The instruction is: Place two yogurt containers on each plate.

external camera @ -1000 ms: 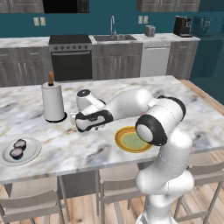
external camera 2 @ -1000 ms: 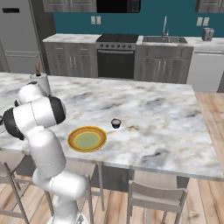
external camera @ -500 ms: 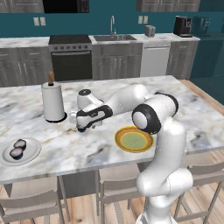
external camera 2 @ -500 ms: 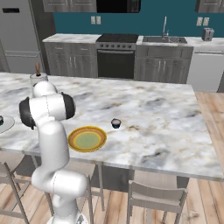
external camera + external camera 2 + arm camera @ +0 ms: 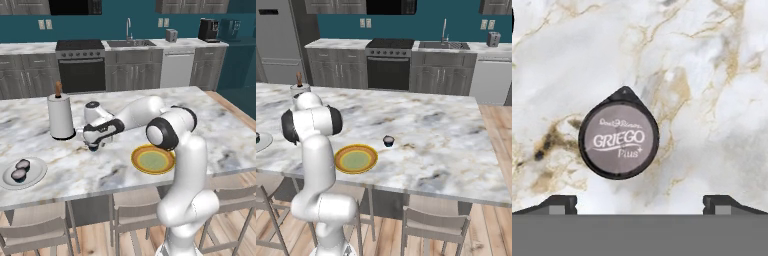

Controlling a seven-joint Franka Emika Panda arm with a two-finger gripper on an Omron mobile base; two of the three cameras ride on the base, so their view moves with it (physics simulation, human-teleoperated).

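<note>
In the hand view a yogurt container (image 5: 619,140) with a dark rim and a pale lid printed "GRIEGO" stands on the marble just ahead of my open gripper (image 5: 640,205), in line with the gap between the fingertips and not touched. From the left base view my gripper (image 5: 93,145) points down at the counter between the white plate (image 5: 35,176) and the yellow-rimmed plate (image 5: 152,160). Two yogurt containers (image 5: 20,170) lie on the white plate. Another yogurt container (image 5: 388,141) stands just right of the yellow-rimmed plate (image 5: 356,159), which holds nothing.
A tall white paper towel roll (image 5: 61,118) stands on the island close behind and left of the gripper. Stools (image 5: 35,235) line the island's near edge. Stove, sink and cabinets run along the back wall.
The arm's elbow has swung up and left over the island. The hand has stayed by the paper towel roll and sunk slightly. The jaws remain open.
</note>
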